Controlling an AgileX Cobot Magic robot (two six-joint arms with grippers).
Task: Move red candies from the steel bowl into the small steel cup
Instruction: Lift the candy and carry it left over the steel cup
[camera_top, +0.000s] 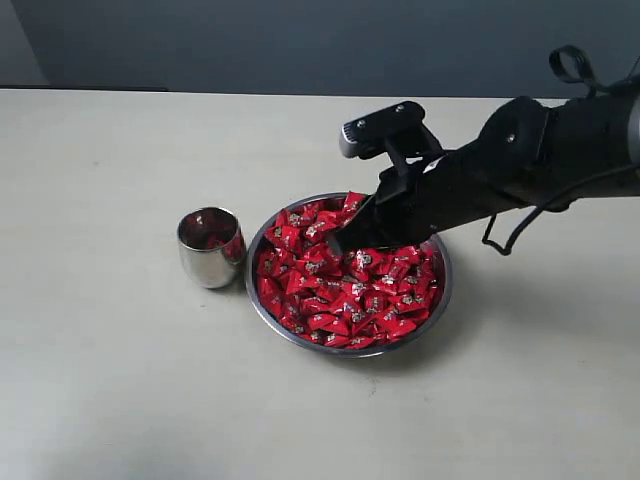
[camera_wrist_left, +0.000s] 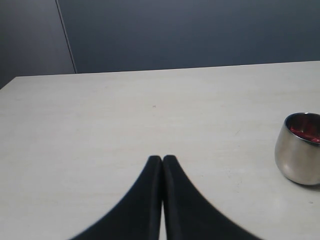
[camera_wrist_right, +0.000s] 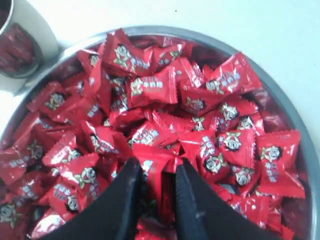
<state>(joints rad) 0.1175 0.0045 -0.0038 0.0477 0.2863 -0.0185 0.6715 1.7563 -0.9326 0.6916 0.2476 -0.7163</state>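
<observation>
The steel bowl (camera_top: 446, 285) sits mid-table, heaped with red candies (camera_top: 340, 295). My right gripper (camera_top: 337, 242) is raised above the pile, coming from the right. In the right wrist view its fingertips (camera_wrist_right: 157, 167) are closed on one red candy (camera_wrist_right: 161, 159) wedged between them, with the bowl rim (camera_wrist_right: 295, 120) curving around. The small steel cup (camera_top: 210, 248) stands upright just left of the bowl, with red showing inside it (camera_wrist_left: 306, 131). My left gripper (camera_wrist_left: 162, 159) is shut and holds nothing, hovering over bare table with the cup (camera_wrist_left: 298, 152) off to one side. It is out of the exterior view.
The pale tabletop (camera_top: 120, 380) stretches around the bowl and cup. A dark wall (camera_top: 300, 40) runs behind the table's far edge. The right arm's black body and cables (camera_top: 540, 160) hang over the table's right side.
</observation>
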